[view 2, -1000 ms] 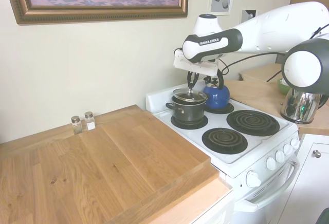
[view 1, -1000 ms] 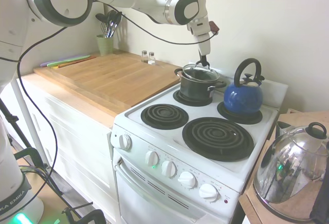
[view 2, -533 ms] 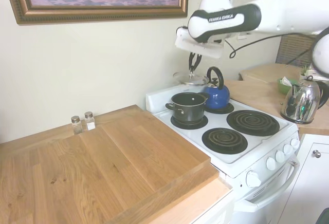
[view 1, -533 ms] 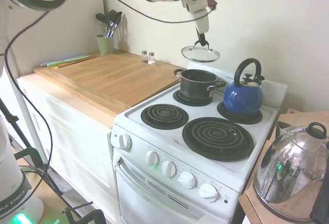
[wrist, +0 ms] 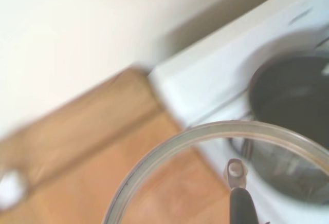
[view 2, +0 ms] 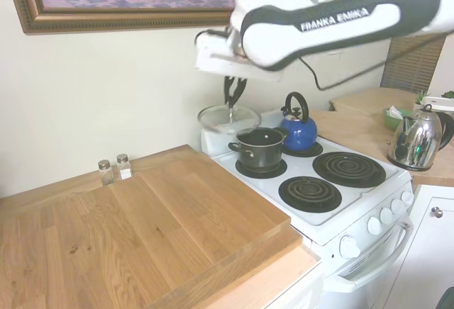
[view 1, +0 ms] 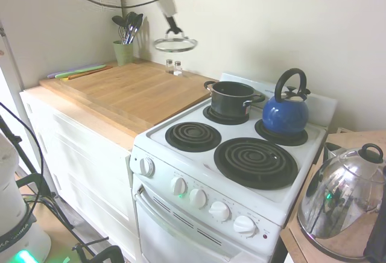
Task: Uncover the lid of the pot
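Note:
The clear glass lid [view 1: 175,44] [view 2: 228,118] hangs in the air by its black loop handle, with my gripper [view 1: 174,29] [view 2: 233,98] shut on that handle. It sits high above the wooden counter's back edge, to the side of the stove. The small black pot [view 1: 232,99] [view 2: 258,147] stands uncovered on the rear burner next to the wall. In the wrist view the lid's metal rim [wrist: 169,144] curves across the picture, with the pot [wrist: 293,106] off to one side below it.
A blue kettle [view 1: 286,110] [view 2: 298,128] stands on the other rear burner beside the pot. Salt and pepper shakers [view 1: 173,66] [view 2: 114,169] sit by the wall on the wooden counter [view 1: 129,91]. A large shiny domed silver kettle [view 1: 344,199] rests beside the stove.
My gripper lifted the lid off the pot, raised it, then carried it sideways away from the stove toward the wooden counter. The pot stayed on its burner.

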Available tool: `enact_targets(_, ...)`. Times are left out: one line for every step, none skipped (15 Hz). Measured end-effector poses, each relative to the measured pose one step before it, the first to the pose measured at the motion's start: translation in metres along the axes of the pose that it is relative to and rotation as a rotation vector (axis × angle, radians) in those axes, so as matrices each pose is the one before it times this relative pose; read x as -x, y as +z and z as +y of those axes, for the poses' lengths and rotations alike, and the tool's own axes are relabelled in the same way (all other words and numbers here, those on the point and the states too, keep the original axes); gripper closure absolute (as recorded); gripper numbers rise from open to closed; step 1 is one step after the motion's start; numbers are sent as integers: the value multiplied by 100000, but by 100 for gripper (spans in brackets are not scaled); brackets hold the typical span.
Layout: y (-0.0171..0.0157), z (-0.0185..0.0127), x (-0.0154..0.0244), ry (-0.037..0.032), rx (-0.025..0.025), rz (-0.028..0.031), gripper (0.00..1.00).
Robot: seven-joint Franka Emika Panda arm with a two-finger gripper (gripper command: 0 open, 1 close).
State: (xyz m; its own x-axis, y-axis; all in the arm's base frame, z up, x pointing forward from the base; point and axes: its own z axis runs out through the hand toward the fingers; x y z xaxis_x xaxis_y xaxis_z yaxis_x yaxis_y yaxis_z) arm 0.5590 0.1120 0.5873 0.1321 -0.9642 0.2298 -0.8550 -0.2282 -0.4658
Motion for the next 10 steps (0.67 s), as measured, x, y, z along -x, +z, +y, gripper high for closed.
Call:
enact_targets(554,1768,2519,-1932,1293,78,100)
enact_targets(1196,1815,2060,-1725,1221,105,100)
enact_targets(1614,1731,1765,-1886,1804,128,100)
enact_targets(1478,1344,1621,-1507,1708,153,100)
enact_targets(1156,808,1540,-1130,929,-57,100)
enact_targets(943,371,1442,-1061,1143,-120,100)
enact_targets(772,164,913,-969,1201,-385,100)
enact_targets(891,96,761,-774,869,-363,100)
enact_targets(898,55,690,-996,917,33,100)
enact_targets(866,-5,698,-753,1061,135,100)
